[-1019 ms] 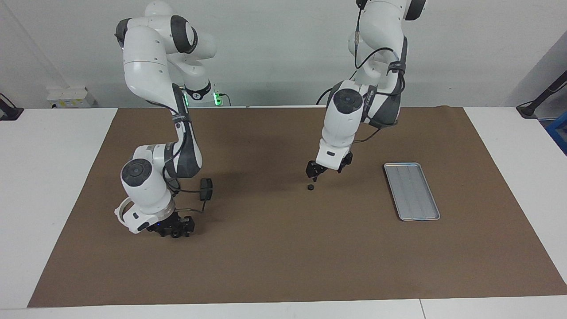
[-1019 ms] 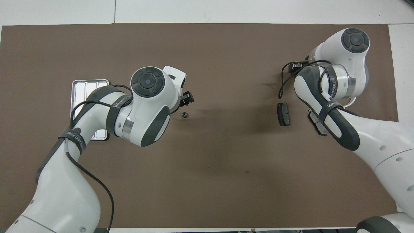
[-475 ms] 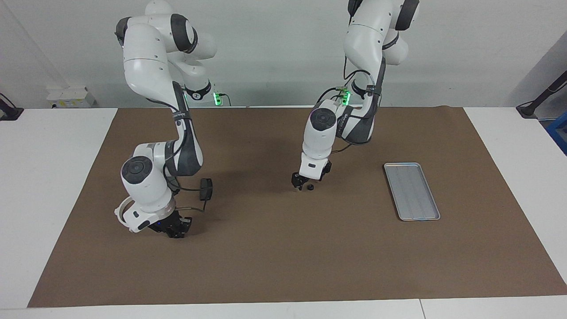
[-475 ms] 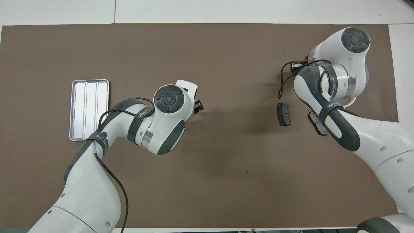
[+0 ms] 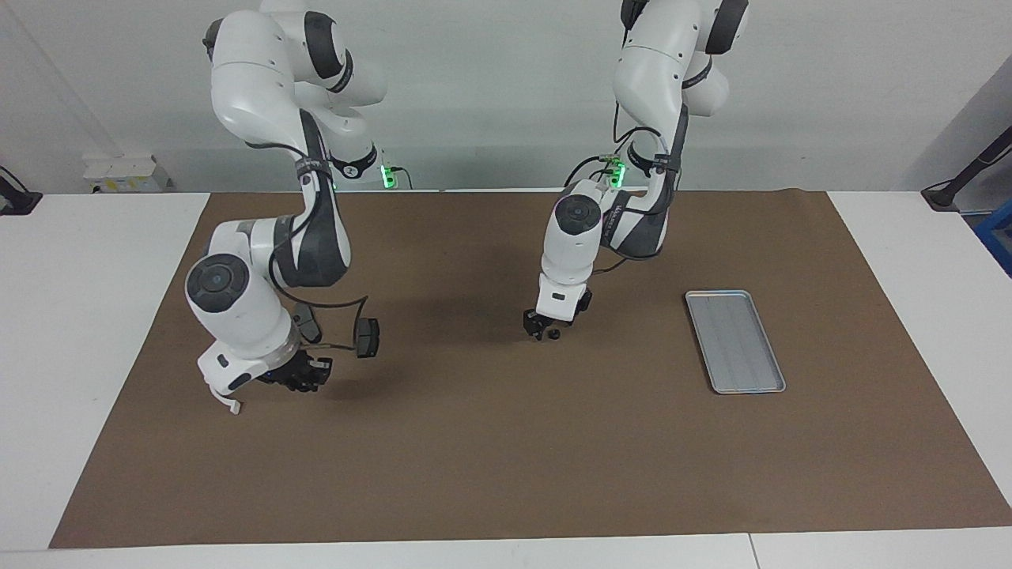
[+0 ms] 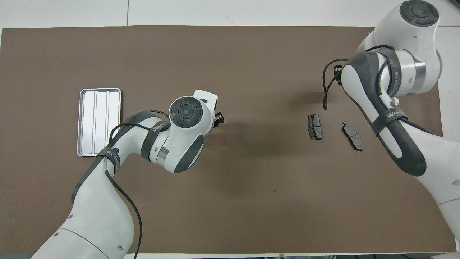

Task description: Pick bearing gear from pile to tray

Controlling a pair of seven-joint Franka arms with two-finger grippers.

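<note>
A small black bearing gear (image 5: 555,333) lies alone on the brown mat mid-table. My left gripper (image 5: 541,332) is down at the mat right over it, with its open fingers on either side. In the overhead view the left arm hides this gear. The silver tray (image 5: 735,341) (image 6: 99,122) lies bare toward the left arm's end. The pile is toward the right arm's end: two dark brake pads (image 6: 314,126) (image 6: 353,131) and a white curved bracket (image 5: 225,399), partly hidden by the right arm. My right gripper (image 5: 307,376) hangs well above the mat beside the pile.
A brown mat (image 5: 506,458) covers most of the white table. The right arm's black cable (image 5: 332,304) loops down close to the brake pad (image 5: 366,337). A wall stands close by the robots' bases.
The left arm swung from the tray's side toward the lone gear and came down over it, covering it from above. The right arm rose off the mat, uncovering the second brake pad.
</note>
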